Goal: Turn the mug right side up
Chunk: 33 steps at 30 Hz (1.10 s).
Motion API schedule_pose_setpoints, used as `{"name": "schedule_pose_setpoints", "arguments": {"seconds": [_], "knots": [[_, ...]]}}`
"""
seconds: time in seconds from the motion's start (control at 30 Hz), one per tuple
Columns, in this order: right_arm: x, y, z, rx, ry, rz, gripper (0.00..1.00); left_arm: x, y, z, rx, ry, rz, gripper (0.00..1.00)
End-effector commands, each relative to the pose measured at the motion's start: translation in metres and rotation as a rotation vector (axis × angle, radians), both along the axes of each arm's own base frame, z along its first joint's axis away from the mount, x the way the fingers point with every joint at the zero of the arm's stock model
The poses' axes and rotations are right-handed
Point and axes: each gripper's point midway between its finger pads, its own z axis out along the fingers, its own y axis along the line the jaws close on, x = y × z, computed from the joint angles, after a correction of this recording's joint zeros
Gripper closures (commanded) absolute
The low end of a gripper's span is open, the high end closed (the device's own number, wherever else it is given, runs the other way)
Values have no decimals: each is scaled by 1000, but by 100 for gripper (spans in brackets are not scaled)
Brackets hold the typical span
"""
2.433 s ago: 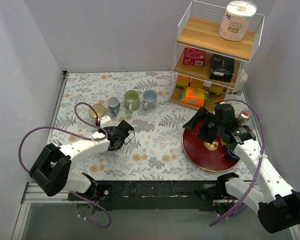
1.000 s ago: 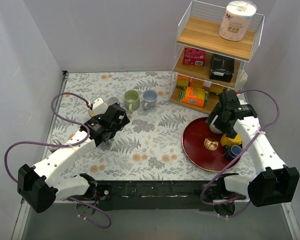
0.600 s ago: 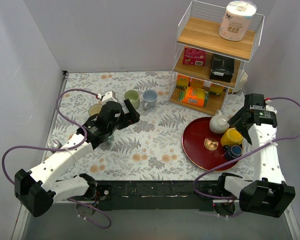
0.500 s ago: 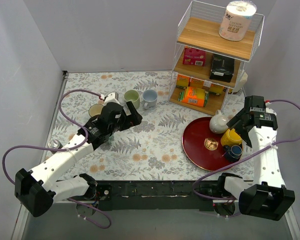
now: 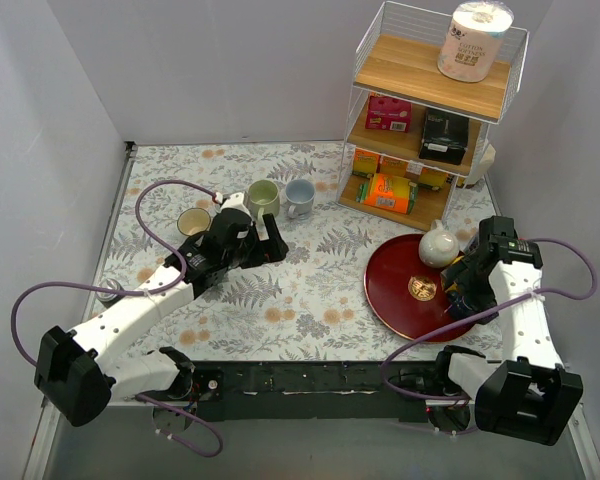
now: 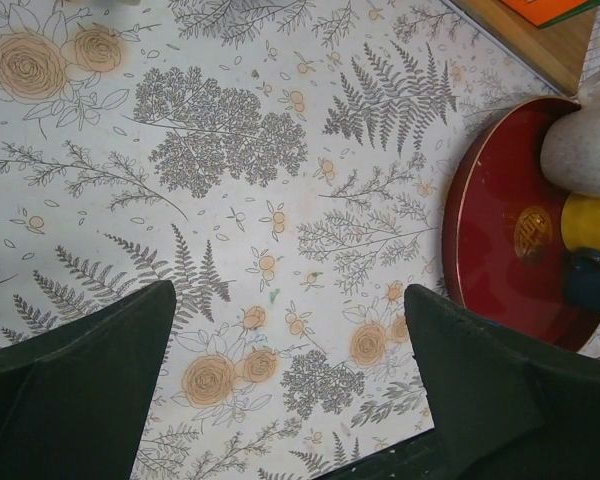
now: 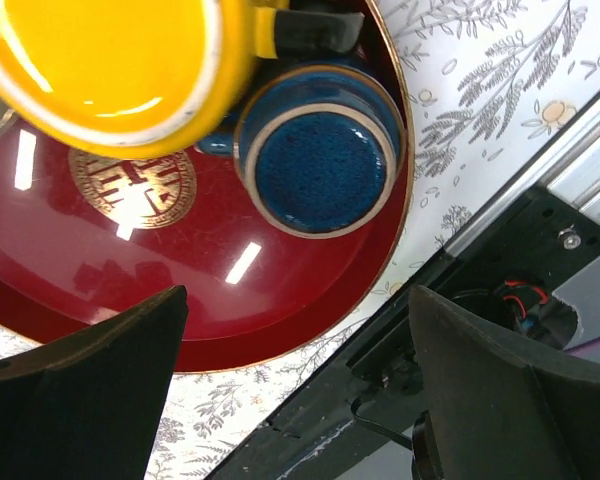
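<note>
While the blue mug point(image 7: 320, 150) stands at the near right of the red tray point(image 7: 160, 270), just beside the yellow mug point(image 7: 100, 70), what faces up is a flat speckled disc inside a pale ring. I take that for its foot, so the mug appears to be upside down and nothing of the turning is done. The right end effector point(image 7: 295, 300) hovers above it, released, with nothing between its fingers. The left end effector point(image 6: 290, 292) is released and empty too, over the floral desk point(image 6: 230, 150) left of the tray. Grasping, lifting, flipping and setting down all remain.
</note>
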Motion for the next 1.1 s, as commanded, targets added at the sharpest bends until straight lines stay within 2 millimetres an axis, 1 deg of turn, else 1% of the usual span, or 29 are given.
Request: {"name": "schedule_pose_setpoints", "arguments": {"seconds": [0.0, 0.07, 0.1, 0.2, 0.27, 0.37, 0.5, 0.67, 0.8, 0.9, 0.93, 1.0, 1.03, 1.07], "knots": [[-6, -5, -11, 5, 50, -97, 2, 5, -1, 11, 0, -30, -20, 2], [-3, -12, -12, -13, 45, -105, 3, 5, 1, 11, -1, -31, -15, 2], [4, -18, -11, -20, 22, -112, 3, 5, 2, 12, -3, -35, -14, 2], [14, -33, -12, -56, 2, -113, 4, 6, 6, 13, -3, -37, -4, 2], [20, -38, -13, -63, -11, -94, 5, 7, 6, 15, -6, -39, -3, 2], [22, -46, -18, -75, -3, -91, 5, 8, 7, 17, -6, -40, 5, 2], [25, -49, -23, -80, 0, -78, 7, 14, 9, 24, -9, -50, 31, 2], [22, -43, -38, -49, 10, -73, 11, 16, 12, 25, -4, -43, 55, 2], [20, -37, -44, -25, 6, -69, 17, 15, 13, 25, -11, -40, 60, 2], [20, -35, -44, -14, -4, -64, 27, 14, 13, 26, -14, -40, 60, 2], [20, -34, -43, -13, -7, -64, 33, 14, 13, 26, -18, -39, 60, 2], [21, -33, -41, -6, -14, -59, 40, 15, 13, 27, -18, -41, 63, 2], [21, -32, -41, -2, -15, -56, 47, 14, 12, 26, -18, -39, 60, 2], [21, -31, -39, 2, -17, -54, 50, 15, 13, 27, -15, -40, 60, 2]]}}
